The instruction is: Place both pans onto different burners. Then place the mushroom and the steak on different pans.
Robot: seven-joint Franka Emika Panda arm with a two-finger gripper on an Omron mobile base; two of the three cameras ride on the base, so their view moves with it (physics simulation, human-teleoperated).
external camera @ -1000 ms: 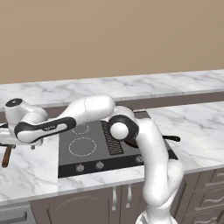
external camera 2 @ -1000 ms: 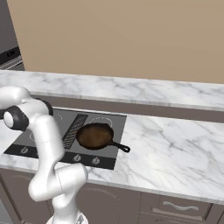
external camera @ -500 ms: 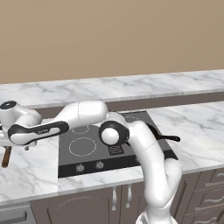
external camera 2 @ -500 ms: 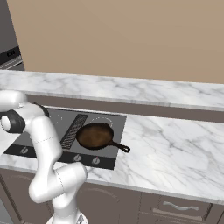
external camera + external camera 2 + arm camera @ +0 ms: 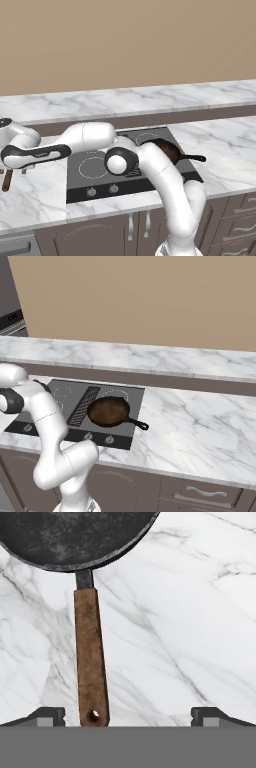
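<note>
Reaching for the black pan (image 5: 70, 537) on the counter's left end. Gripper (image 5: 127, 717) spread wide, holding nothing. Next: descend, straddle the wooden handle (image 5: 91, 662), clamp.

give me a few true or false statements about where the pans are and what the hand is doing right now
1. The reddish-brown pan sits on the cooktop. True.
2. The black pan with the wooden handle is on a burner. False: it lies on the marble counter, left of the cooktop.
3. The hand is open. True: its fingertips stand wide apart, either side of the handle's end.
4. The hand has the wooden handle clamped. False: the fingertips do not touch it.
5. A mushroom lies in the reddish-brown pan. False: that pan is empty.
</note>
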